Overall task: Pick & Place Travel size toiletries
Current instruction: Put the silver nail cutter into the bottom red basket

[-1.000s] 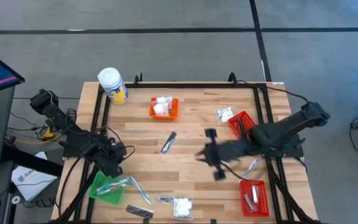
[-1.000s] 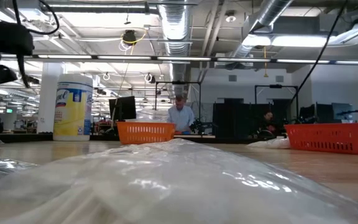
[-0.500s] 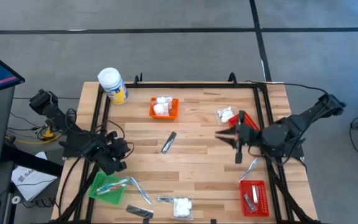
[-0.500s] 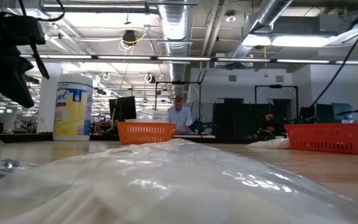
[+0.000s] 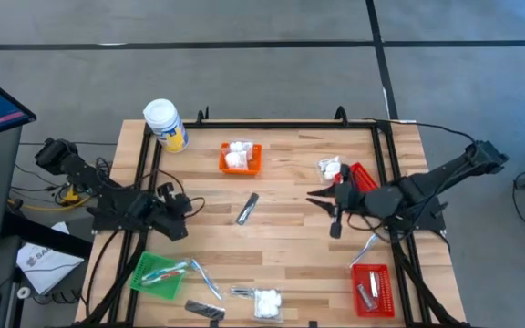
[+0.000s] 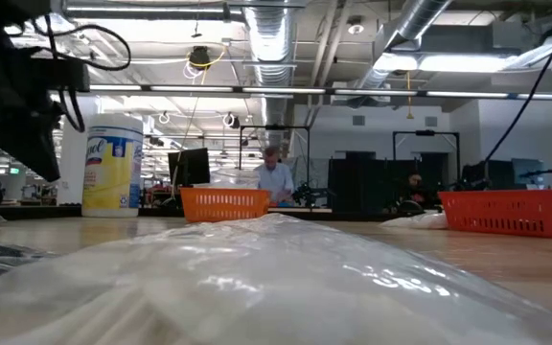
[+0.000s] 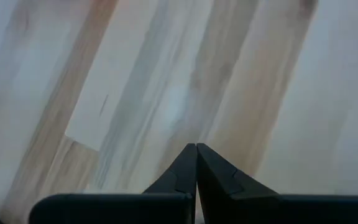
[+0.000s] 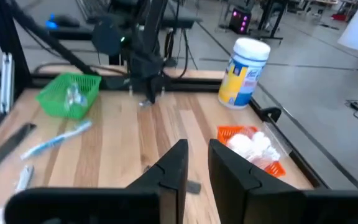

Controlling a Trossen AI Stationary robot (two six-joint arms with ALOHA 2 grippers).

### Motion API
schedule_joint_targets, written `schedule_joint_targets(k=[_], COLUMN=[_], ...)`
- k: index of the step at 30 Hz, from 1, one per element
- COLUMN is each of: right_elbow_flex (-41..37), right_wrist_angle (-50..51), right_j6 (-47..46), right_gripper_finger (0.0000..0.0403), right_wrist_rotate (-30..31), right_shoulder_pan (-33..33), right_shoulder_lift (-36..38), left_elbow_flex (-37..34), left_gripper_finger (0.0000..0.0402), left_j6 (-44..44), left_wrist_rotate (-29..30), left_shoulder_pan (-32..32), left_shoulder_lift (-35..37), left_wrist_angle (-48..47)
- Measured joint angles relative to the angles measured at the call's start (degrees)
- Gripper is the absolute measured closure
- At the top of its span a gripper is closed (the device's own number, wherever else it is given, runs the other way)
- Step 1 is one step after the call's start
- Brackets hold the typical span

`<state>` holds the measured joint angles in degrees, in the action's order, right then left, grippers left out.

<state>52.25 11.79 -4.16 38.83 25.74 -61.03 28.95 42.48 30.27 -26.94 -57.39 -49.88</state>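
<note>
A: Wooden table top (image 5: pixel 281 251) inside black rails, with a big open workshop behind. Toiletries scattered on it: dark comb (image 5: pixel 247 208) flat near the middle, white packet (image 5: pixel 329 168) just beside a tilted red basket (image 5: pixel 358 178), thin stick (image 5: pixel 367 244) toward the right side, more sticks (image 5: pixel 205 279) near the green basket (image 5: pixel 158 273).

B: And the claws?

A: Left gripper (image 5: pixel 176 206) closed completely, tip against tip, empty, low over bare wood on the left side. Right gripper (image 5: pixel 328 211) hovering between the comb and the red basket, fingers only a little apart, holding nothing.

B: Dangers from here?

A: Several, probably. With such a narrow gap, easy to push the comb along the wood instead of gripping it; better to widen first. Very flat and thin also, so likely to slip out from the fingertips. Going for the white packet instead, possible to catch the basket rim and drag or tip it.

B: Anything else?

A: Maybe crowding with the left arm, if reaching toward the middle together.
</note>
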Motion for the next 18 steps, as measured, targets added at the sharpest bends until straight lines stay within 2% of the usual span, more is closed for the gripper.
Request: schedule_joint_targets(k=[2, 4, 8, 18], right_elbow_flex=[0.0, 0.0, 1.1, 1.5], right_wrist_angle=[-0.7, -1.1, -1.2, -0.5], right_j6=[0.0, 0.0, 0.0, -0.4], right_gripper_finger=[0.0347, 0.0347, 0.0347, 0.0347], right_wrist_rotate=[0.1, 0.1, 0.2, 0.2], right_shoulder_pan=[-0.2, -0.7, -1.8, -1.9], right_shoulder_lift=[-1.2, -1.9, -1.9, -1.8], left_elbow_flex=[0.1, 0.1, 0.1, 0.3], left_gripper_finger=[0.0401, 0.0401, 0.0401, 0.0401], left_j6=[0.1, 4.7, 27.2, 26.1], left_wrist_rotate=[-0.2, -0.4, -4.5, -10.7], left_shoulder_pan=[1.7, 3.7, 9.9, 16.9], left_shoulder_lift=[0.4, 0.8, 0.8, 0.7], left_wrist_angle=[0.5, -0.4, -7.7, -6.8])
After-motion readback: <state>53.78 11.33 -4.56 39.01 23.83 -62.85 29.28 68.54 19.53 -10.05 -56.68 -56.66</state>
